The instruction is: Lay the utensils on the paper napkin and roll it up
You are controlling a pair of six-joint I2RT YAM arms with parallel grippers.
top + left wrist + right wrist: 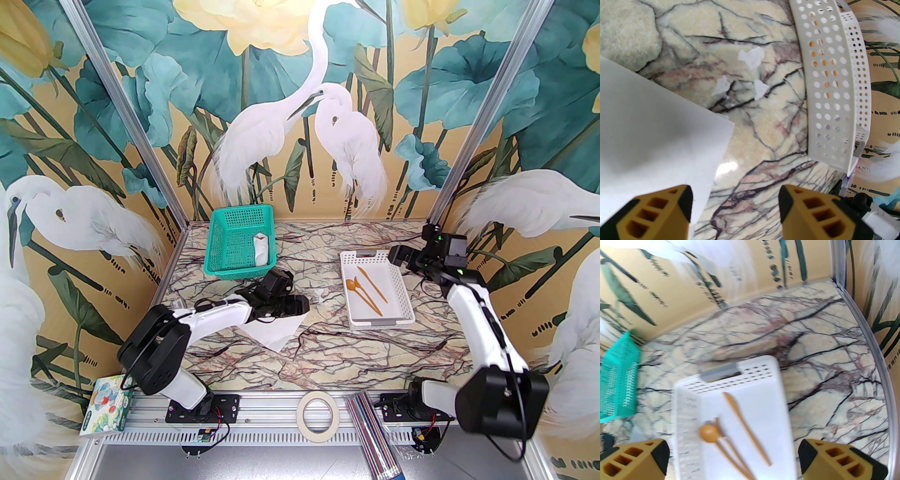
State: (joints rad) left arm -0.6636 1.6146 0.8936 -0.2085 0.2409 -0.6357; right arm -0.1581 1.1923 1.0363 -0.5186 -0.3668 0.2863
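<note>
Left wrist frame: my left hand (pixel 734 196) at bottom edge, fingers parted, nothing between them, bare desk (pixel 752 140) in gap. Paper napkin (pixel 646 117) flat at left of frame, edge running under my left finger. Right wrist frame: my right hand (pixel 733 448) spread wide, empty, white tray (pixel 686 408) framed between fingers. Spoon (pixel 708 432) at lower centre, knife (pixel 745 425) right of it. Top view: utensils (pixel 370 282) in tray right of centre, napkin left of centre, well apart.
</note>
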